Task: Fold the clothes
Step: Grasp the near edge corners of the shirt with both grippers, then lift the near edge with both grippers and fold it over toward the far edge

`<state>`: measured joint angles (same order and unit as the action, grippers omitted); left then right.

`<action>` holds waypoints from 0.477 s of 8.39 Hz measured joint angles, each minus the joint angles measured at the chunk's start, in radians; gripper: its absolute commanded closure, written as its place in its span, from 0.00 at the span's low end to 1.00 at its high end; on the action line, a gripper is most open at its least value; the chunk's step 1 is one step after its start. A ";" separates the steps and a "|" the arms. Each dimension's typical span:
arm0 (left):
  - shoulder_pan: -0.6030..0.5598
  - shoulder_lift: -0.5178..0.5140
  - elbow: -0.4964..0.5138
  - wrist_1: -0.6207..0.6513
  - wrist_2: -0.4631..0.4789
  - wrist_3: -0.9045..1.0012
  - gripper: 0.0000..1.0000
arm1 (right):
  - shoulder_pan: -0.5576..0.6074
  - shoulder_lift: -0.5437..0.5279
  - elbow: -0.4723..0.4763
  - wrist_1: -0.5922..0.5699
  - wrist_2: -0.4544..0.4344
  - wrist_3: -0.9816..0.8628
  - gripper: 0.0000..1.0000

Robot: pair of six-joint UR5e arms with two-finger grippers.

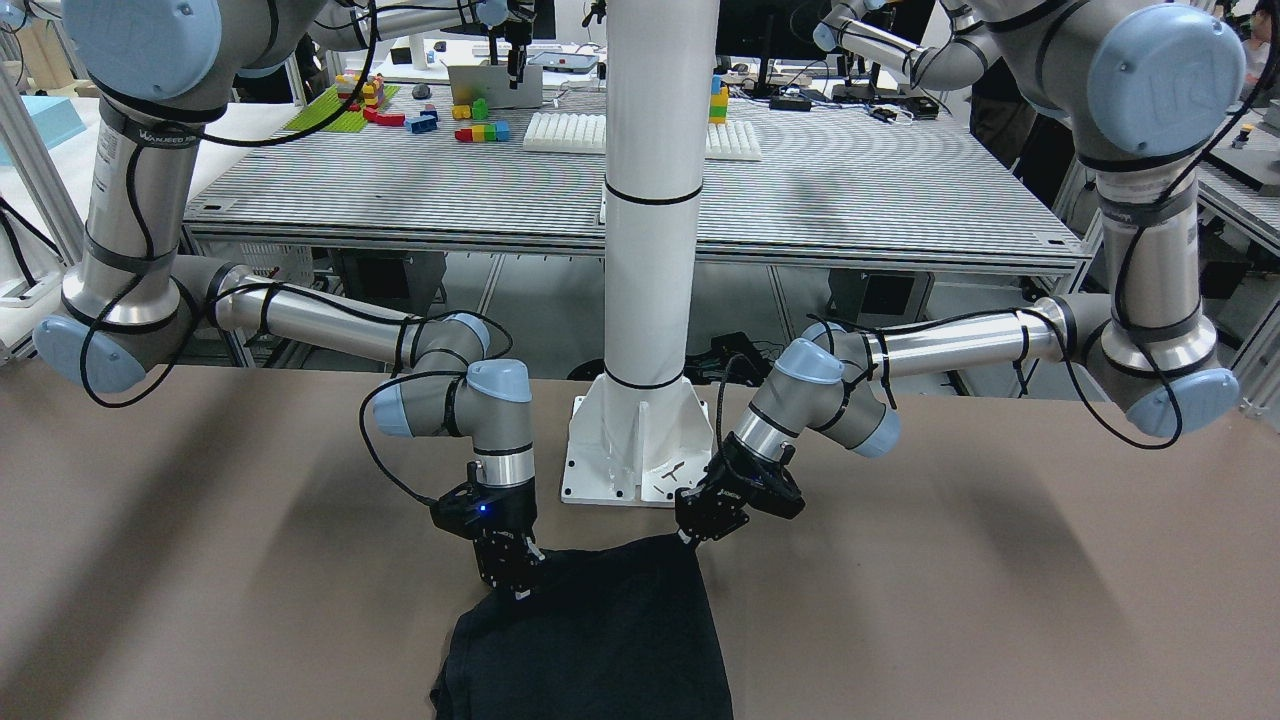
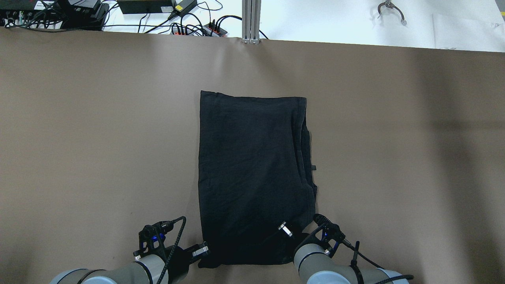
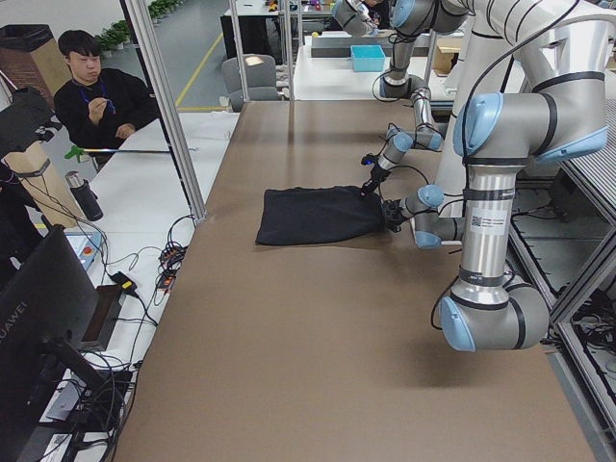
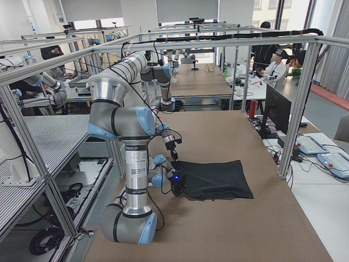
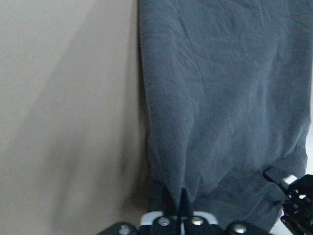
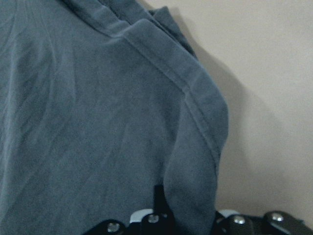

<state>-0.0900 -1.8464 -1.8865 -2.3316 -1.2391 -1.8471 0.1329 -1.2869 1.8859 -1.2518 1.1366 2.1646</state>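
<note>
The black garment [image 2: 252, 173] lies flat on the brown table [image 2: 98, 138], folded into a tall rectangle with layered hems along its right side. It also shows in the front view [image 1: 600, 640] and both side views [image 3: 313, 214] [image 4: 215, 179]. My left gripper [image 2: 202, 252] [image 1: 688, 540] is shut on the garment's near left corner; in the left wrist view [image 5: 177, 205] the cloth bunches into its closed fingers. My right gripper [image 2: 285, 229] [image 1: 518, 588] is shut on the near right corner, and a hemmed fold rises between its fingers in the right wrist view [image 6: 188, 215].
The white pillar's base [image 1: 640, 440] stands just behind the garment's near edge, between the two arms. Cables and power strips [image 2: 158, 15] lie beyond the table's far edge. An operator [image 3: 91, 96] sits past the far side.
</note>
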 measured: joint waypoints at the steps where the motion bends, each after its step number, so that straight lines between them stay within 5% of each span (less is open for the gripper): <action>1: -0.001 0.000 -0.007 0.000 0.000 0.000 1.00 | 0.000 -0.002 0.013 0.000 0.000 -0.004 1.00; 4: -0.006 0.002 -0.061 0.001 -0.010 0.009 1.00 | 0.001 -0.009 0.072 -0.005 0.003 -0.023 1.00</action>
<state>-0.0964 -1.8442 -1.9472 -2.3302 -1.2492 -1.8384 0.1343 -1.2961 1.9583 -1.2566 1.1400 2.1419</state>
